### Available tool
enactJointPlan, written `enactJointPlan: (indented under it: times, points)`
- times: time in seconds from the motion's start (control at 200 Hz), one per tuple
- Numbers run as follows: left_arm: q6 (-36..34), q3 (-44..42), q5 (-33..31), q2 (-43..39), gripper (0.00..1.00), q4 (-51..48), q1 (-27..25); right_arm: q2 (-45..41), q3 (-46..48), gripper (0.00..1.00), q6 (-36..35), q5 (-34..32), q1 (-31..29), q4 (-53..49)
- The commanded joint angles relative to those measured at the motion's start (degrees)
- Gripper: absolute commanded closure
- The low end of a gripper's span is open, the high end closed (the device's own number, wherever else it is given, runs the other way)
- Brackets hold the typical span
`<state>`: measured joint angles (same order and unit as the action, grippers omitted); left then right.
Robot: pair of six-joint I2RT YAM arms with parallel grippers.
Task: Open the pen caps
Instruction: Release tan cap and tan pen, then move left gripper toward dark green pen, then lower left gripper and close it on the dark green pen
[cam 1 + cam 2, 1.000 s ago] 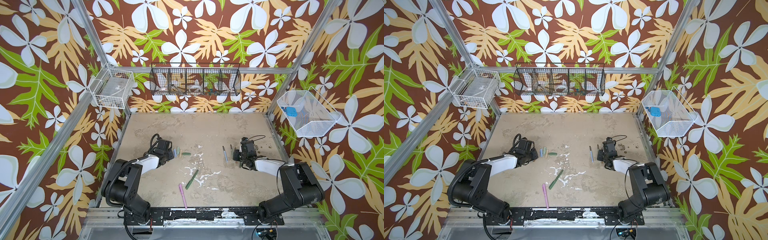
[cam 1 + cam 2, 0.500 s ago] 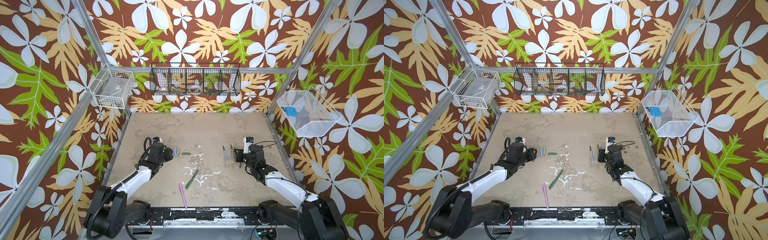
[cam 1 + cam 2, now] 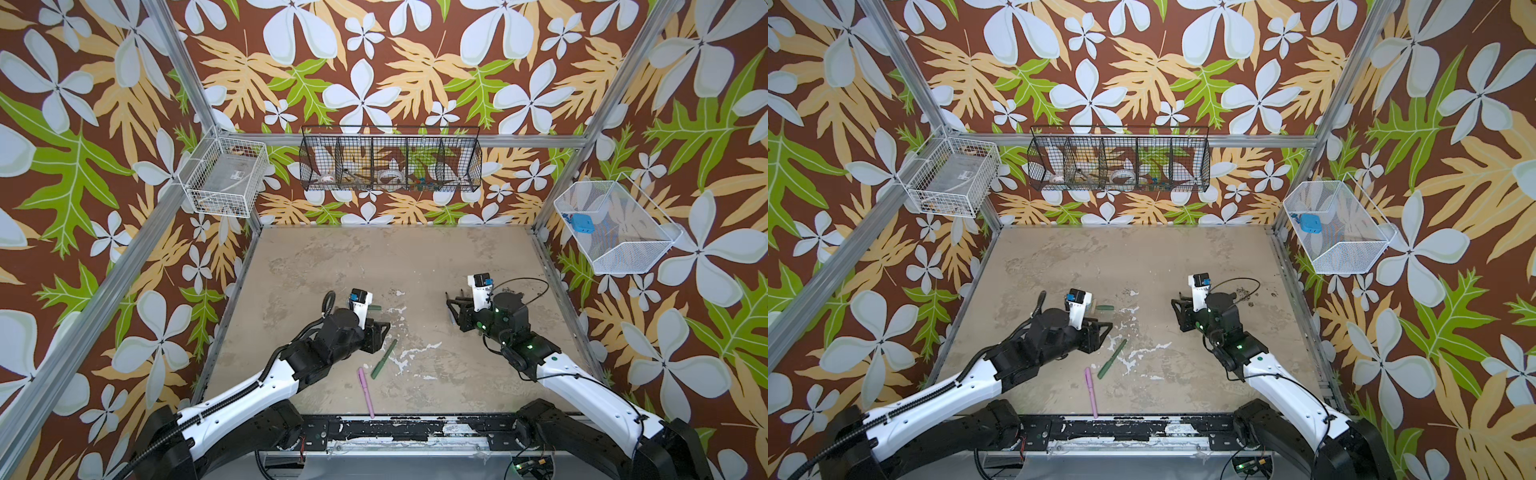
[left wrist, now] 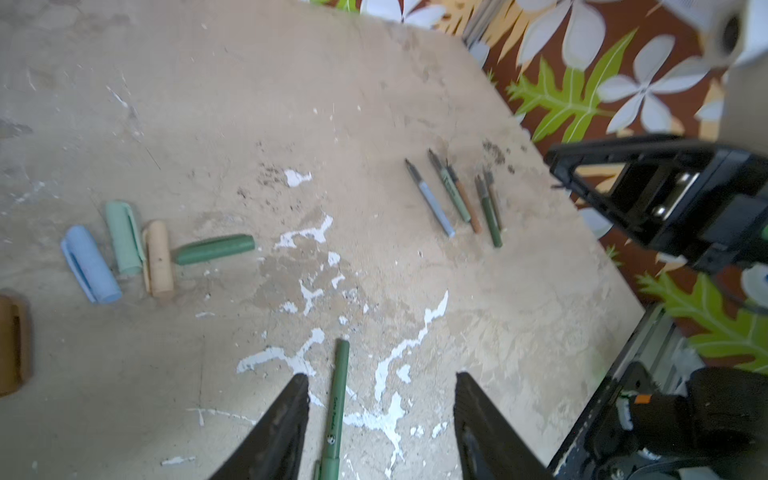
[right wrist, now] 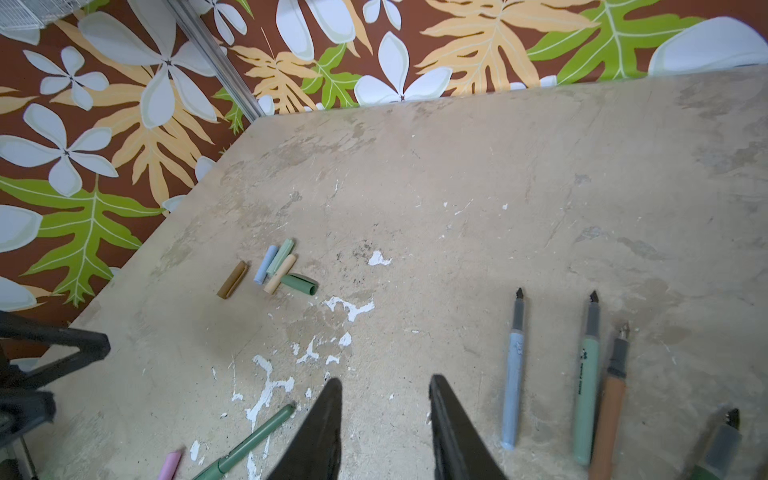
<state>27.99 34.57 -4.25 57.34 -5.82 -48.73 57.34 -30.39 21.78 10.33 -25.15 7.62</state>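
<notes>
The sandy table [image 3: 415, 266] sits inside flowery walls [image 3: 374, 62]. The pen caps [image 4: 158, 259] lie bunched on the left, off their pens. The left gripper [image 4: 380, 375] and right gripper [image 5: 384, 378] both hang open — holding nothing.

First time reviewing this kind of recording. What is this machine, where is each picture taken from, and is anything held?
Two robot arms stand at the front of a table. Both top views look down on the whole scene; each wrist view comes from a camera on one arm, looking past its fingers. On the table lie five loose caps, a row of bare pens, and two capped ones: a green pen and a pink pen. The left arm's fingers are open over the green pen, not gripping it. The right arm's fingers are open too, with nothing between them.
</notes>
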Motion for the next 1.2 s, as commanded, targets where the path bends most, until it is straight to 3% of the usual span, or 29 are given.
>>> enactJointPlan:
  times: [0.0,0.14,0.385,1.196]
  points:
    - [-0.98,1.57,-4.81,4.31,0.43,-6.75,-3.36,2.28,-1.38,0.65,-0.07,2.53,-0.27,-2.88]
    - [-0.45,2.48,-7.77,9.88,0.45,-7.45,-4.17,5.75,-3.30,0.66,-0.91,4.60,-0.48,-5.45]
    - [-1.50,4.81,-5.51,17.41,0.48,-7.03,-4.17,13.54,-5.94,0.69,-1.62,12.01,-0.47,-6.92]
    - [-5.40,8.72,-3.55,33.65,0.68,-3.72,-4.13,15.19,-6.57,0.69,-2.22,9.32,-0.45,-7.40]
